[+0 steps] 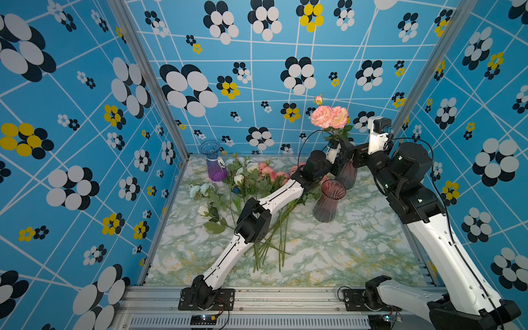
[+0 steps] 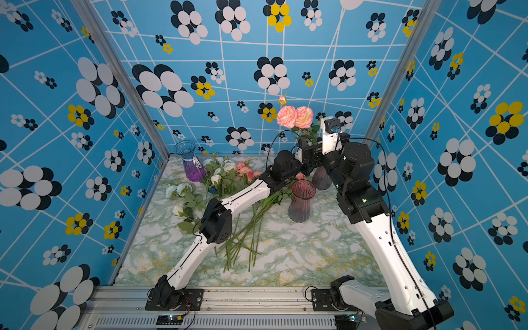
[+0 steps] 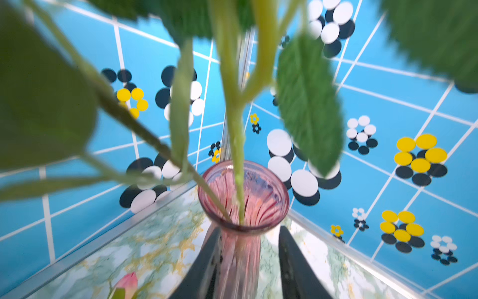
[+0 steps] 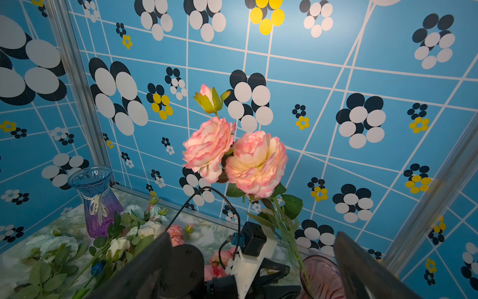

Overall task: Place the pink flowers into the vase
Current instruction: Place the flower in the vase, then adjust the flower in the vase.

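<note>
Pink far vase (image 1: 348, 176) sits largely hidden behind left gripper (image 3: 249, 264).

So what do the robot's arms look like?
The left arm and right arm are smooth white shells linked by chunky black joints. Thin black cables run along them, small green lights glow on the right arm, and each arm ends in two black jaws.

1 purple vase (image 1: 215, 168), 2 pink vases (image 1: 328, 204); 2 pink blooms (image 1: 322, 116) and 1 bud (image 1: 318, 100) upright.
</note>
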Motion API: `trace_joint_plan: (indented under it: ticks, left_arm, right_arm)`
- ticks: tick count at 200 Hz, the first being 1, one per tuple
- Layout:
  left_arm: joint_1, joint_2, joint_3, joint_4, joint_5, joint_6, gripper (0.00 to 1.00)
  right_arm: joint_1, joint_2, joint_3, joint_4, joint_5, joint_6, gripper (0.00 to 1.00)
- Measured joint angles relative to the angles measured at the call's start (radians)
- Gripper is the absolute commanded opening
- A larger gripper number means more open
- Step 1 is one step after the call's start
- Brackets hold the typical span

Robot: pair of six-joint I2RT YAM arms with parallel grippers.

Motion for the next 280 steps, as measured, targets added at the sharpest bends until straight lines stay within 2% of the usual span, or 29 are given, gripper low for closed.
trace_joint_plan:
  ticks: [4, 8, 34, 79, 140, 186, 216, 280]
  left_arm:
    - [0.000, -0.010, -0.024, 0.000, 0.003, 0.004, 0.42]
    - [0.000, -0.017, -0.043, 0.003, 0.002, -0.001, 0.47]
    - [0.006, -0.091, -0.154, 0.030, 0.012, 0.012, 0.52]
    - [0.021, -0.167, -0.228, 0.074, 0.034, 0.020, 0.56]
    - [0.039, -0.177, -0.234, 0.098, 0.069, 0.021, 0.61]
    - [0.058, -0.267, -0.344, 0.113, 0.087, 0.025, 0.68]
    - [0.077, -0.333, -0.392, 0.129, 0.093, 0.027, 0.77]
    - [0.084, -0.402, -0.453, 0.159, 0.098, 0.044, 0.87]
  right_arm:
    - [0.000, 0.009, 0.008, -0.008, 0.000, 0.006, 0.99]
    - [0.000, 0.017, 0.018, -0.014, 0.000, 0.010, 0.99]
    - [0.000, 0.111, 0.134, -0.060, 0.000, 0.052, 0.99]
    - [0.026, 0.246, 0.295, -0.074, 0.048, 0.099, 0.99]
    - [0.028, 0.287, 0.311, -0.026, 0.106, 0.106, 0.99]
    - [0.028, 0.395, 0.378, 0.043, 0.148, 0.130, 0.99]
    - [0.030, 0.451, 0.387, 0.084, 0.188, 0.131, 0.99]
    - [0.034, 0.525, 0.433, 0.144, 0.263, 0.069, 0.99]
